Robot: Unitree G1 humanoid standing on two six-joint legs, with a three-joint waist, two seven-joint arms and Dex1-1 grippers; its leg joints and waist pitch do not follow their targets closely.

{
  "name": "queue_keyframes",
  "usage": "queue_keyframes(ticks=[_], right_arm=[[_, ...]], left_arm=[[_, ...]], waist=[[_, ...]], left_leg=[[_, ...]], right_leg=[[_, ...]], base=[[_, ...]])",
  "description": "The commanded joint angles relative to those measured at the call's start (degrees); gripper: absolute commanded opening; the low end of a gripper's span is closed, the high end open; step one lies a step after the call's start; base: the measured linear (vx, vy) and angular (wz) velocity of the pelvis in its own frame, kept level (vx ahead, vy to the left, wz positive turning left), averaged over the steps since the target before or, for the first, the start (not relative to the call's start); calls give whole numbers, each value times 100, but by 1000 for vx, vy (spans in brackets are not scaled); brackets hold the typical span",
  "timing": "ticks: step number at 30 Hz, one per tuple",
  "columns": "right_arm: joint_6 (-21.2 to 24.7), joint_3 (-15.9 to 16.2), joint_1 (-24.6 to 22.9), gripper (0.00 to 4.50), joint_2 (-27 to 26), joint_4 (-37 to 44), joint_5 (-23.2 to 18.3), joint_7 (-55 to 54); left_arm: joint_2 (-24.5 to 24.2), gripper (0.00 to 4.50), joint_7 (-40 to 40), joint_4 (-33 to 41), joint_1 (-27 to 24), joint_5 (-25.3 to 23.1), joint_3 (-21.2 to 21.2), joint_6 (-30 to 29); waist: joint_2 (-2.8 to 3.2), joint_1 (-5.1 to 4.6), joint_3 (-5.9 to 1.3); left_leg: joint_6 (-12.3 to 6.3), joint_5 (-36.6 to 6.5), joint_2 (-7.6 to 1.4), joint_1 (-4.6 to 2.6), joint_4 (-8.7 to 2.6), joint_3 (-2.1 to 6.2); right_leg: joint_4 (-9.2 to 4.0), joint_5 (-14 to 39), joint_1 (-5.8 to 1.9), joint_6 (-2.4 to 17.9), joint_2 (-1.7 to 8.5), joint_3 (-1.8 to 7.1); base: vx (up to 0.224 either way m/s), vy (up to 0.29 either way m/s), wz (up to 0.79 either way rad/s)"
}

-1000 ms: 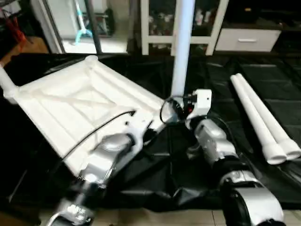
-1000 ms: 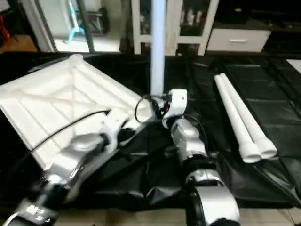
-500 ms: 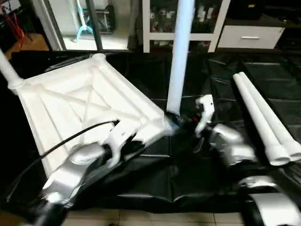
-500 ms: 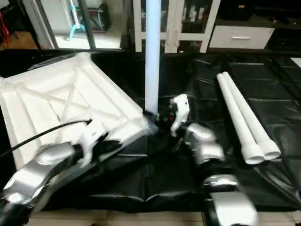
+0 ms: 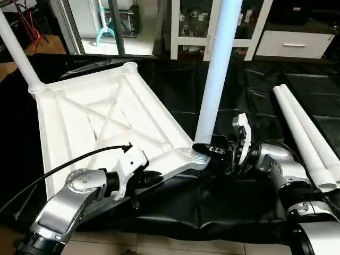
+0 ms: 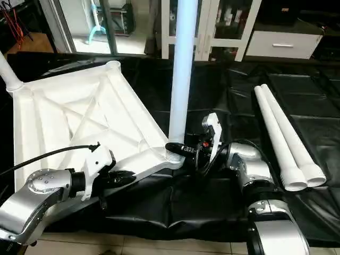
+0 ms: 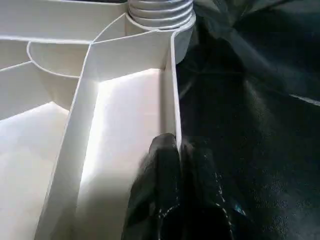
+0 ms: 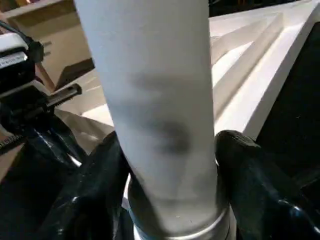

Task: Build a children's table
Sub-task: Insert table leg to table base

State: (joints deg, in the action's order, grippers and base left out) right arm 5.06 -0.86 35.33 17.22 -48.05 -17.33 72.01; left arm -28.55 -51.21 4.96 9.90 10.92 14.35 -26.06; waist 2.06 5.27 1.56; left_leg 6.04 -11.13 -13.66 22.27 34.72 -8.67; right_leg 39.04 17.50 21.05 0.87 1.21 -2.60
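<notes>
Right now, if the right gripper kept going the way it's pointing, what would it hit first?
The upright leg: the right gripper has one finger on either side of its base, where it sits in the tabletop corner socket. Whether the fingers touch it is unclear.

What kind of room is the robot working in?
Probably a workshop or lab room indoors. A black sheet covers the work table under the upturned tabletop, a white shelf unit with a drawer stands behind, and a glass door is on the left.
</notes>
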Motion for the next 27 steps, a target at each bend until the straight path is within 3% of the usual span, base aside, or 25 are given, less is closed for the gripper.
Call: queue_keyframes(ticks=[1, 3, 4, 6, 7, 8, 11, 12, 13, 14, 15, 17, 19, 22, 23, 24, 25, 27], right_arm=[[-35, -342, 9, 243, 144, -250, 108, -811], [-219, -466, 102, 235, -111, -620, 326, -2218], [-237, -479, 112, 235, -135, -658, 341, -2355], [-329, -604, 164, 219, -326, -888, 396, -3317], [-329, -604, 164, 215, -326, -888, 396, -3317], [-326, -772, 195, 209, -585, -1085, 390, -4431], [-311, -842, 203, 205, -692, -1162, 369, -4855], [-295, -979, 189, 204, -917, -1231, 254, -5334], [-310, -1060, 142, 204, -1328, -1293, 146, -5872], [-353, -983, 110, 203, -1551, -1276, 178, -5907], [-408, -913, 109, 203, -1665, -1286, 229, -5903], [-452, -812, 115, 202, -1763, -1255, 299, -5815], [-579, -677, 161, 202, -1793, -1203, 353, -5520], [-650, -806, 220, 202, -1682, -1039, 78, -4848], [-763, -813, 261, 237, -1412, -941, 59, -4375], [-809, -786, 270, 237, -1314, -924, 105, -4273], [-843, -767, 277, 274, -1243, -911, 138, -4199], [-844, -734, 318, 277, -699, -809, 172, -3378]], left_arm=[[2, 0, -48, -44, 28, -12, 63, 11], [266, 0, 513, -377, 255, -340, 81, 48], [294, 0, 563, -405, 277, -365, 82, 45], [528, 0, 876, -558, 430, -444, 83, -111], [528, 0, 876, -558, 430, -444, 83, -111], [918, 0, 1436, -843, 713, -585, 75, -511], [1087, 0, 1692, -978, 838, -648, 63, -671], [1387, 0, 2131, -1281, 1063, -744, 9, -770], [1891, 0, 2790, -1852, 1467, -852, -87, -792], [2097, 0, 2943, -2071, 1643, -870, -76, -755], [2195, 0, 2961, -2172, 1722, -896, -69, -719], [2240, 0, 2861, -2193, 1772, -907, -11, -653], [2207, 0, 2660, -2139, 1779, -926, 88, -535], [2018, 0, 2316, -1946, 1643, -877, 160, -419], [1783, 0, 1955, -1736, 1459, -797, 212, -299], [1710, 0, 1849, -1679, 1403, -772, 227, -258], [1658, 0, 1773, -1637, 1363, -754, 237, -227], [1177, 0, 1036, -1192, 963, -544, 275, 46]], waist=[[-94, -55, -394], [-83, -80, -383], [-86, -103, -367], [-89, -139, -385], [-82, -151, -382], [-75, -170, -405], [-74, -199, -421], [-99, -210, -418], [-69, -214, -398], [-57, -199, -407], [-92, -188, -411], [-104, -166, -411], [-86, -159, -423], [-88, -159, -434], [-69, -166, -437], [-89, -175, -440], [-84, -179, -443], [-79, -182, -446]], left_leg=[[-506, 523, 74, -71, -187, -69], [-462, 520, 62, -78, -200, -69], [-433, 482, 64, -81, -210, -73], [-315, 472, 74, -80, -216, -63], [-315, 486, 78, -84, -216, -65], [-315, 554, 84, -71, -206, -51], [-330, 773, 93, -90, -197, -46], [-324, 739, 104, -68, -200, -49], [-285, 619, 97, -94, -218, -48], [-287, 599, 87, -123, -210, -57], [-230, 481, 61, -134, -236, -40], [-215, 353, 63, -133, -236, -43], [-201, 252, 82, -111, -240, -29], [-231, 269, 90, -85, -236, -26], [-243, 345, 91, -87, -229, -24], [-244, 384, 106, -60, -221, -24], [-266, 356, 106, -71, -217, -28], [-287, 287, 108, -58, -211, -16]], right_leg=[[-301, -3418, -351, 838, 388, 217], [-313, -3253, -334, 871, 402, 226], [-333, -3142, -323, 893, 413, 234], [-330, -2965, -367, 978, 424, 245], [-337, -2991, -359, 987, 425, 252], [-310, -3170, -395, 987, 417, 249], [-298, -3560, -399, 997, 420, 249], [-295, -3602, -421, 988, 410, 248], [-332, -3524, -388, 913, 424, 261], [-346, -3493, -362, 907, 438, 271], [-351, -3359, -383, 902, 450, 266], [-360, -3302, -393, 879, 453, 263], [-364, -3350, -415, 731, 449, 253], [-340, -3584, -442, 657, 436, 249], [-325, -3744, -435, 641, 432, 243], [-313, -3901, -464, 627, 417, 231], [-324, -3942, -452, 617, 416, 227], [-323, -3917, -473, 627, 420, 223]], base=[[0, 0, 0], [0, 0, 0], [0, 0, 0], [0, 0, 0], [0, 0, 0], [0, 0, 0], [0, 0, 0], [0, 0, 0], [0, 0, 0], [0, 0, 0], [0, 0, 0], [0, 0, 0], [0, 0, 0], [0, 0, 0], [0, 0, 0], [0, 0, 0], [0, 0, 0], [0, 0, 0]])
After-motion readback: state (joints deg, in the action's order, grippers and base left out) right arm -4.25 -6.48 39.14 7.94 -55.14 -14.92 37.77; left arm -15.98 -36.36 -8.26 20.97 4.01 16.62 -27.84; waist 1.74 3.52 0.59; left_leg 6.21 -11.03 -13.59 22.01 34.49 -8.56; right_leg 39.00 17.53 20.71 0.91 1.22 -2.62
